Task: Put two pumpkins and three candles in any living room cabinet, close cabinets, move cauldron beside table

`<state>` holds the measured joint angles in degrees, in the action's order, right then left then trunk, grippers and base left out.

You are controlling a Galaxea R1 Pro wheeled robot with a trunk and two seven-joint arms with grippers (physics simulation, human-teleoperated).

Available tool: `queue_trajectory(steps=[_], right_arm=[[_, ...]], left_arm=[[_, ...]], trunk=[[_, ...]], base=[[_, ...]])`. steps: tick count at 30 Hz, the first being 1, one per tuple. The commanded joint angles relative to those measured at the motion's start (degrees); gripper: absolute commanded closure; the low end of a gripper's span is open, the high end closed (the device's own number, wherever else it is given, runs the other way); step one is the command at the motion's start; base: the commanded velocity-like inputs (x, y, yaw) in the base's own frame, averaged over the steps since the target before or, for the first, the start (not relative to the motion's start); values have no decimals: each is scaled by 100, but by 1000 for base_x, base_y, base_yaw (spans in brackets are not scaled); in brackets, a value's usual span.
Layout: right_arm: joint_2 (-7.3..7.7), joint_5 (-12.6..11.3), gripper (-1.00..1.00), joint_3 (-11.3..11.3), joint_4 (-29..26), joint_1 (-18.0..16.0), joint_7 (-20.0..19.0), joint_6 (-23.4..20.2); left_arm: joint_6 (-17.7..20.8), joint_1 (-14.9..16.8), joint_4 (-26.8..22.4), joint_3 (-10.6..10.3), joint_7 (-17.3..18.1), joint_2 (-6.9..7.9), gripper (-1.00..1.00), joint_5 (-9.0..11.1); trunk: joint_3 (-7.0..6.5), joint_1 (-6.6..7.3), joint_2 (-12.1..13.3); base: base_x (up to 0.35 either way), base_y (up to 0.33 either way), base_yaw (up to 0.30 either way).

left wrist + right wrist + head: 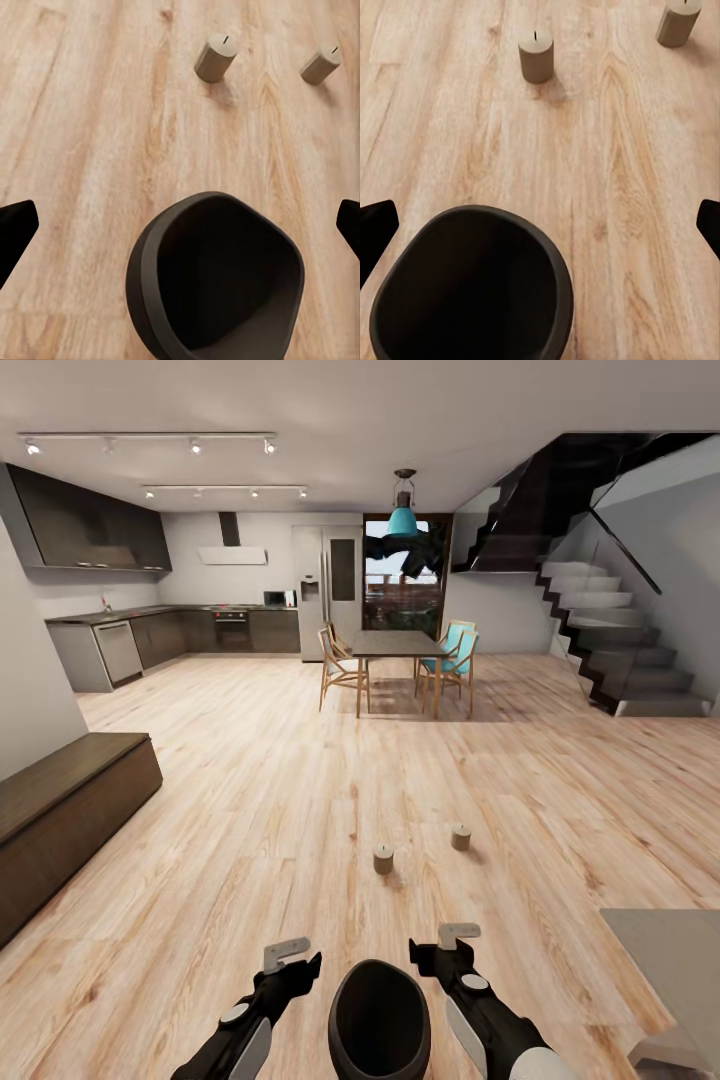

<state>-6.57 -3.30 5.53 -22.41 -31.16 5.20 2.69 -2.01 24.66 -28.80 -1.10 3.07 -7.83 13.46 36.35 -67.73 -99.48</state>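
The black cauldron (380, 1020) stands on the wooden floor right in front of me, between my two arms. My left gripper (295, 960) is open beside its left rim, and my right gripper (443, 945) is open beside its right rim. In the left wrist view the cauldron (217, 281) lies between widely spread fingertips (15, 232). The right wrist view shows the cauldron (472, 289) in the same way. Two beige candles (383, 859) (460, 837) stand upright on the floor beyond it. The dark-brown cabinet (60, 810) runs along the left wall, its fronts shut. A corner of the grey table (665, 955) sits at lower right. The pumpkins are out of view.
A dining table (395, 645) with wooden and teal chairs stands far ahead, with the kitchen counters (160, 635) behind at left. A dark staircase (610, 650) rises at right. Open wooden floor stretches between me and the dining set.
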Motion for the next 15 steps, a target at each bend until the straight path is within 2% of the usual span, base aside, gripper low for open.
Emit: queue_trajectory(steps=[1,15], right_arm=[[3,-34,-100,47,6,-4,45,16],[-1,-27,-100,45,10,-5,53,-14]], left_arm=[[-17,4,6,-10,13,2,-100,83],[27,4,6,4,-48,-2,-100,97]], trunk=[[5,1,-3],[5,1,-3]], base=[[0,0,0],[0,0,0]])
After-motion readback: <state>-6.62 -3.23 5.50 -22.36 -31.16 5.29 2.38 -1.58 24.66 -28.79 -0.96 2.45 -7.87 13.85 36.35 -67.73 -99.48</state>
